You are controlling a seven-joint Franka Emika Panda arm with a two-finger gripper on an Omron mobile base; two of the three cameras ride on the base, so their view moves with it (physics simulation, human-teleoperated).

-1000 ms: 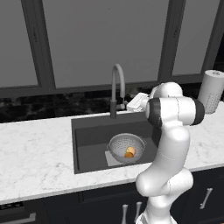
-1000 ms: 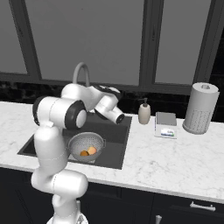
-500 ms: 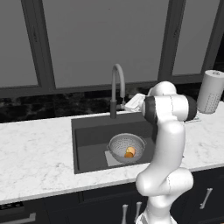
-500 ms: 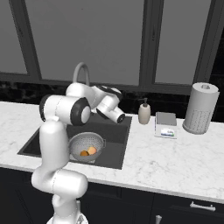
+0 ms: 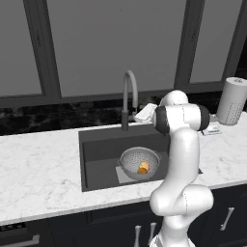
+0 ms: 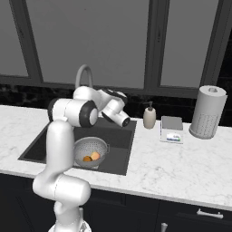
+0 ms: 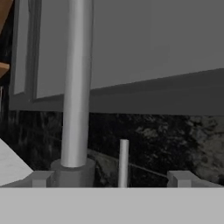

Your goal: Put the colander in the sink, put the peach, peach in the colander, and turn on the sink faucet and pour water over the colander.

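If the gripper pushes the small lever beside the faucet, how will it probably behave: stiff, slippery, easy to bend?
The lever is a thin, smooth upright rod, so a fingertip may slip off it. It looks like rigid metal, like the faucet, so it should probably pivot, not bend. The open gripper straddles it, so a sideways push seems feasible.

A tall white dotted paper-towel cylinder (image 6: 207,112) stood upright on the white marble table (image 6: 181,163), at its far right near the dark backsplash. Left of it, a small flat grey scale with a pale front panel (image 6: 172,128) lay on the marble. Just beside that, further left, stood a small beige soap dispenser bottle with a dark pump (image 6: 149,116). Large grey window panes (image 5: 111,43) rose behind.
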